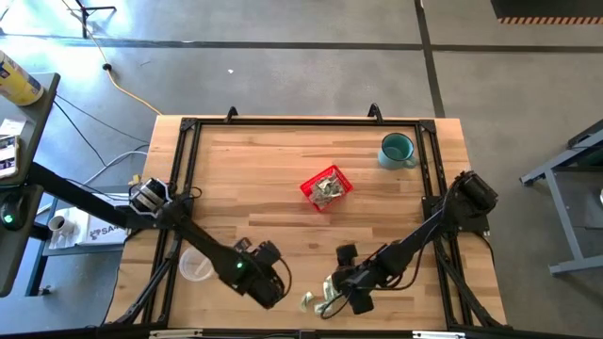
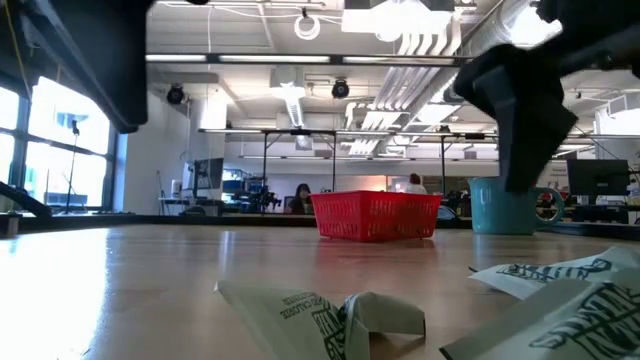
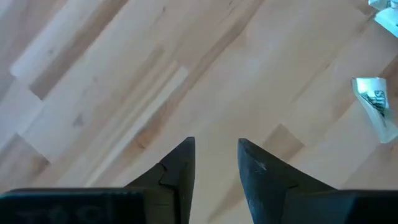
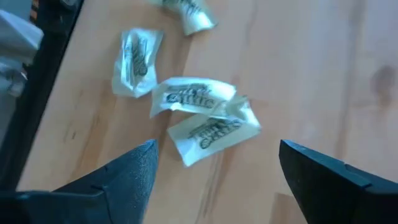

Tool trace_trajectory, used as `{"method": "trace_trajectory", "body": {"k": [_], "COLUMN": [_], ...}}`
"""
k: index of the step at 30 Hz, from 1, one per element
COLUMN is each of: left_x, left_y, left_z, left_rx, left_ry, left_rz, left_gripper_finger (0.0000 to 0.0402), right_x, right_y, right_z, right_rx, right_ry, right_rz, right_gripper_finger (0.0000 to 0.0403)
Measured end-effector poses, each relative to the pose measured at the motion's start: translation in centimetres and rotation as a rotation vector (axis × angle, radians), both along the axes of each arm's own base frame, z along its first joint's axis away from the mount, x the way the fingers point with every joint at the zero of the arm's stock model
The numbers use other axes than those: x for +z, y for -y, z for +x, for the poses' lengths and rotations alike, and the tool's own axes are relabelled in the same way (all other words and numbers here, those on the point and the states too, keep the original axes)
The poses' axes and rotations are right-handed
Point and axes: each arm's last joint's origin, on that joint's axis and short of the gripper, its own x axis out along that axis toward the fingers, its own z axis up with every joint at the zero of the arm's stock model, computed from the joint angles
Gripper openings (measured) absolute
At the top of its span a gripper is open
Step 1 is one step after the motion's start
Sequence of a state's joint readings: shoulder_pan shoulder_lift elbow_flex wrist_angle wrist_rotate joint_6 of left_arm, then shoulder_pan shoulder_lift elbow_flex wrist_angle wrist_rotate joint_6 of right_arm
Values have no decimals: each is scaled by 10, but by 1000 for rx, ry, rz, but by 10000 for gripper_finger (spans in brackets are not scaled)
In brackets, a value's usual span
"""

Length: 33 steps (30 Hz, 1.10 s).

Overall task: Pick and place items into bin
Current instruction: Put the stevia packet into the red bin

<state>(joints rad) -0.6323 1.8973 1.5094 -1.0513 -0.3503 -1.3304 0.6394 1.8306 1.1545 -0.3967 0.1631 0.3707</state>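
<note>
The left arm reaches in from the table's left edge and slants toward the near side, its gripper (image 1: 273, 282) low over the boards, left of centre. In its wrist view the two dark fingers (image 3: 177, 168) stand close together with only a narrow gap between them. The right arm comes from the right edge, bent inward toward the near middle, with its gripper (image 1: 347, 294) pointing down. Its fingers (image 4: 134, 171) are spread wide apart, holding nothing.
</note>
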Motion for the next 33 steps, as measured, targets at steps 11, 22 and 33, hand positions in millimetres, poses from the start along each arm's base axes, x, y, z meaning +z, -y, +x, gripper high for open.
{"method": "trace_trajectory", "body": {"k": [11,22,33], "left_x": [0,0,0], "left_y": [7,6,6], "left_z": [-5,-4,-4], "left_rx": [41,43,43], "left_ry": [25,32,32], "left_rz": [-8,0,1], "left_gripper_finger": [147,145,145], "right_x": [-35,-33,-50], "right_y": [-9,-8,27], "right_z": [2,15,16], "right_rx": [-87,-115,-281], "right_ry": [-14,33,-25], "right_rz": [-90,19,17], "right_gripper_finger": [319,319,306]}}
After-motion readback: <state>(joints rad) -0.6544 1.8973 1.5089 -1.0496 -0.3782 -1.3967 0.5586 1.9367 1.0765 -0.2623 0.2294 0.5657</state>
